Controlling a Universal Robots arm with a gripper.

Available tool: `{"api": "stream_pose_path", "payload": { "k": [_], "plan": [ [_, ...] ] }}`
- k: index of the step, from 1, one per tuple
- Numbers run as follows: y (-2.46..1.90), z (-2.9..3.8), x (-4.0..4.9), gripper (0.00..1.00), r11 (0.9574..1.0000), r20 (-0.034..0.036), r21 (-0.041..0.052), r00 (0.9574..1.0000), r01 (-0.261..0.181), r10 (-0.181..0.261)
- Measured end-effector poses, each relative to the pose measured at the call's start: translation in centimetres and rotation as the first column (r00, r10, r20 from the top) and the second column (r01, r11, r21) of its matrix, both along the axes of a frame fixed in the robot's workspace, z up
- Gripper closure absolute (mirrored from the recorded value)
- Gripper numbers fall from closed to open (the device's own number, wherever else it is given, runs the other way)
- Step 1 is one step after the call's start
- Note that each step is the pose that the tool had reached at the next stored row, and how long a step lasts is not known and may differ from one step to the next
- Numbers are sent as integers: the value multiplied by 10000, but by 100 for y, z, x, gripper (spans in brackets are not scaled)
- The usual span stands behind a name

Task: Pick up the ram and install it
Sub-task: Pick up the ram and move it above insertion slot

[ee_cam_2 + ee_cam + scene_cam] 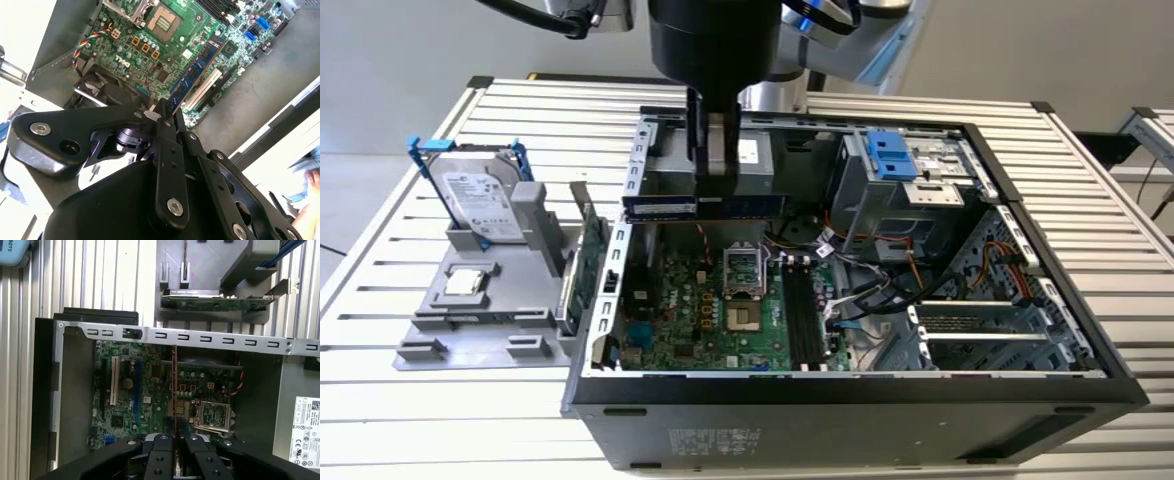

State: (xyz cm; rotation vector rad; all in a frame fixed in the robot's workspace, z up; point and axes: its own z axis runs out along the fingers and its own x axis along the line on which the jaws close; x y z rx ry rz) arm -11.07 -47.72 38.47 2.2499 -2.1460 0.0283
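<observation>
While the claw [716, 192] is clamped on the ram [700, 207] near its middle, we hold the stick level above the motherboard [720, 310] of the open case [854, 385] in the middle of the desk [400, 420]. We judge it light, stiff and thin, yet fragile at chips and contacts, so pinching its flat faces mid-length suits. We count one ram, one claw, one case, and, toward the desk's edge, one hard drive [478, 200] and one expansion card [591, 255].
</observation>
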Motion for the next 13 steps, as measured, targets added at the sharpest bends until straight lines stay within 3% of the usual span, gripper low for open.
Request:
{"api": "stream_pose_path", "payload": {
  "k": [13],
  "plan": [
    [3,0,152,100,10000,0,1,10000,0,0]
  ]
}}
